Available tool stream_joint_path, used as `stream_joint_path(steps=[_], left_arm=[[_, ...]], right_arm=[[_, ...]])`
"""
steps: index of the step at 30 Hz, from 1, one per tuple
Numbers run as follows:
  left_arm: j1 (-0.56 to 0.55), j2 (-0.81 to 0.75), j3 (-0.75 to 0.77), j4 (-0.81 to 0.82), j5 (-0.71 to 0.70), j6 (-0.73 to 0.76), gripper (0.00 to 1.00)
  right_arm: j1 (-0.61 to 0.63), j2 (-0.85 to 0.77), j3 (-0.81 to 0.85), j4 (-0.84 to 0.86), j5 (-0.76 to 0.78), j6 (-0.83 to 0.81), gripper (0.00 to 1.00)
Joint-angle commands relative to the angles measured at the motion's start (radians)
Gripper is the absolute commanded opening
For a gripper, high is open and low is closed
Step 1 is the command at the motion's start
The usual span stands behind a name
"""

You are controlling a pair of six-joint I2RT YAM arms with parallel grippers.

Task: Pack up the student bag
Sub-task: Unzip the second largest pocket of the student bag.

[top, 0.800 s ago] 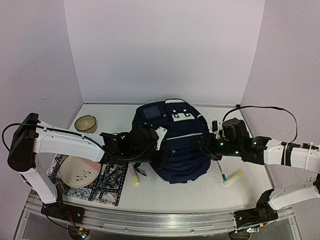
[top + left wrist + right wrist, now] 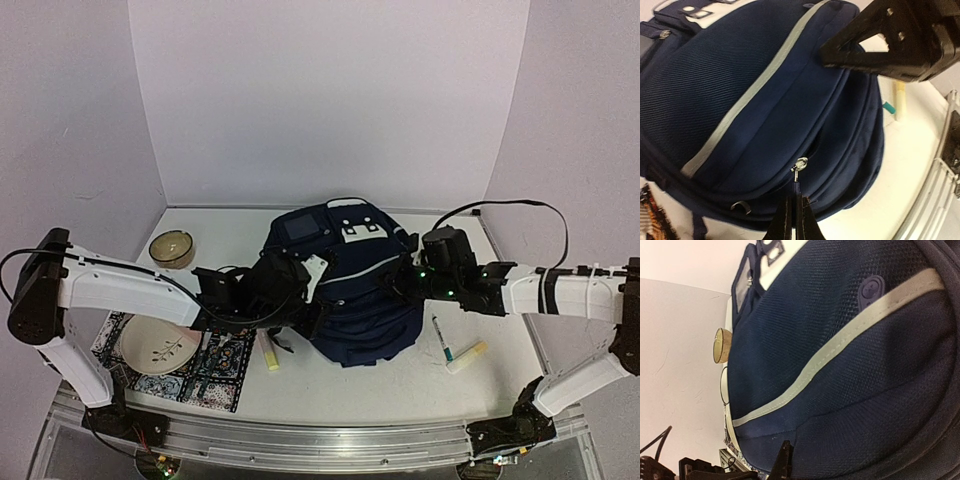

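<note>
Zipper pull (image 2: 799,164) of the student bag (image 2: 740,90), pinched by the left gripper (image 2: 793,210), appears only in left wrist view; right gripper (image 2: 782,465) jaws are closed.

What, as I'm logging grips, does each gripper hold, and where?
Left gripper: the student bag, by its zipper pull. Right gripper: shut against the bag; a hold cannot be told.

The white table (image 2: 380,405) carries the student bag (image 2: 350,300) at its middle. Left of the bag, toward the far wall, sits a small amber glass bowl (image 2: 172,247). Left of the bag on the near side lies a patterned mat (image 2: 215,375). Just beside the bag's near-left corner lies a pale yellow stick (image 2: 268,352). Right of the bag lie a slim pen (image 2: 441,340) with a teal tip and, just past it, a cream stick (image 2: 466,357).
</note>
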State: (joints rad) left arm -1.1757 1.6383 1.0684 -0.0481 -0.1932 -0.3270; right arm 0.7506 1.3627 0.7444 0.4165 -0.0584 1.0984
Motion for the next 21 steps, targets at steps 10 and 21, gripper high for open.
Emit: stream_joint_path(steps=[10, 21], left_arm=[[0.139, -0.122, -0.128, -0.054, -0.28, 0.078, 0.0], [0.154, -0.037, -0.039, -0.027, -0.302, 0.142, 0.16]], right_arm=[[-0.099, -0.05, 0.112, -0.125, -0.096, -0.18, 0.0], [-0.1, -0.013, 0.171, -0.151, -0.15, -0.222, 0.06]])
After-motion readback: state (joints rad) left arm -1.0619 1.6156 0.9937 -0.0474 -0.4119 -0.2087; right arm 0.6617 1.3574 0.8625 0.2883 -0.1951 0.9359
